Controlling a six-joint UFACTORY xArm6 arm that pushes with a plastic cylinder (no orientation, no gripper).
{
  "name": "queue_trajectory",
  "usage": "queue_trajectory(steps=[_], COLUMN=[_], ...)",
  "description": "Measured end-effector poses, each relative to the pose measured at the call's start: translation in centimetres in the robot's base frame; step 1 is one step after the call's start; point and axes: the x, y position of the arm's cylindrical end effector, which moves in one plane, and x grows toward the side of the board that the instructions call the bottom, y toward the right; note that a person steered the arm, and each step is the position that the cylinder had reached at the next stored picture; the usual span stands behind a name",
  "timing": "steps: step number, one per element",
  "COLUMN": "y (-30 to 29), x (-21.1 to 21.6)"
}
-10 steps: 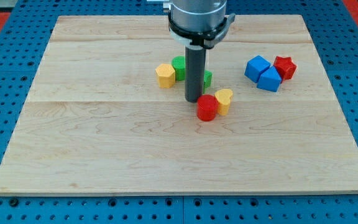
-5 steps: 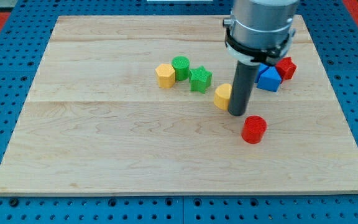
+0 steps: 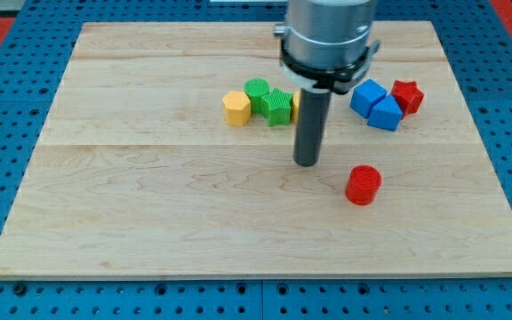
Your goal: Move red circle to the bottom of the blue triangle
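The arm's dark rod stands straight up, and its tip (image 3: 307, 164) rests to the left of the red circle (image 3: 363, 185), apart from it.

You get bright, even overhead light — the wooden board (image 3: 149, 204) reads pale with no harsh glare. Shadows are soft and short, hugging the red circle (image 3: 363, 185) and the rod above my tip (image 3: 306, 164). Focus is sharp throughout — edges show no obvious distortion.
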Motion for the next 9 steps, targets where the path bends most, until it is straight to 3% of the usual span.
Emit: queue_trajectory(steps=[2, 5, 7, 9], y=[2.5, 11.5, 15.8, 16.2], x=[6.7, 6.1, 2.7, -3.0])
